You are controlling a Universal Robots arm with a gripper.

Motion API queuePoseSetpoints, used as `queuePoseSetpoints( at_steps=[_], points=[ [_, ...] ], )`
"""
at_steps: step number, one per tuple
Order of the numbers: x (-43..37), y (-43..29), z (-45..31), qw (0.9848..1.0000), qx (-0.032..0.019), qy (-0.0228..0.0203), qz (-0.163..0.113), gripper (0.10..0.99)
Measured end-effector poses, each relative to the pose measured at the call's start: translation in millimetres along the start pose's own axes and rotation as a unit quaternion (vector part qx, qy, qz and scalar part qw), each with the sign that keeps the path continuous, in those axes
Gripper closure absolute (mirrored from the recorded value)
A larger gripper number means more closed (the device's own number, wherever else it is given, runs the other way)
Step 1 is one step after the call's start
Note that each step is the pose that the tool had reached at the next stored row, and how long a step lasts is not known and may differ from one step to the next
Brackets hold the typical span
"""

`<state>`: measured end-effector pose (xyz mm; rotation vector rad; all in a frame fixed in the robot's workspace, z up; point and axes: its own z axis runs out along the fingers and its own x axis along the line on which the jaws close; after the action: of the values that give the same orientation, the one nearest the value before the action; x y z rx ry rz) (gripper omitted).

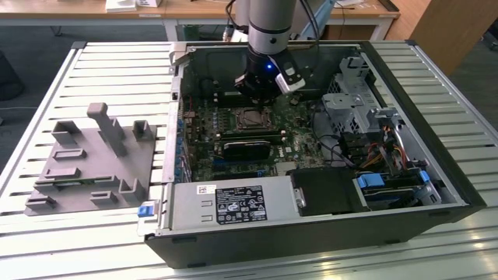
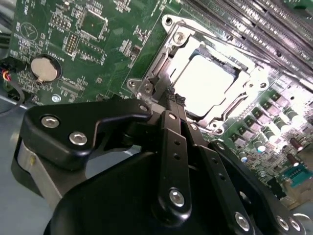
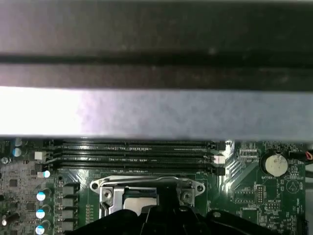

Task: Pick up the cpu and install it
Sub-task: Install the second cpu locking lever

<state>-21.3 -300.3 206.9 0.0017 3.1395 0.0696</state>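
**Inspector A:** We find the cpu [image 2: 208, 83] already seated inside the socket frame [image 2: 168, 36] on the motherboard [image 2: 88, 44], its pale metal top lying flat and level with the frame in the second wrist view.

**Inspector B:** Agreed. We see the claw [image 2: 172, 98] just beside the socket's edge, its fingers [image 2: 168, 122] pressed together with nothing between them. It holds no part.

**Inspector A:** In the exterior view the arm [image 1: 269, 23] stands inside the open computer case [image 1: 435, 116], directly over the socket. The grey fixture [image 1: 90, 157] on the counter [image 1: 46, 76] carries no chip that we can make out.

**Inspector B:** Our judgement: pick-up and placement are done. We cannot tell whether the retaining frame is latched over the chip, so we count securing as possibly outstanding.
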Motion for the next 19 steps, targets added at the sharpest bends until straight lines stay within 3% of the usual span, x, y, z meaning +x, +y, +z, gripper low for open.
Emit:
queuePoseSetpoints(
  at_steps=[4,11,13,19],
  points=[
    [0.0,-0.2,-8.1,1.0,-0.0003,0.0001,0.0,0.98],
    [0.0,1.3,-41.8,1.0,-0.0002,0.0,0.0,0.98],
    [1.1,-0.3,-44.9,1.0,-0.0003,-0.0001,0.0,0.98],
    [1.9,-19.9,-45.7,1.0,-0.0002,-0.0001,0.0,0.98]
  ],
)
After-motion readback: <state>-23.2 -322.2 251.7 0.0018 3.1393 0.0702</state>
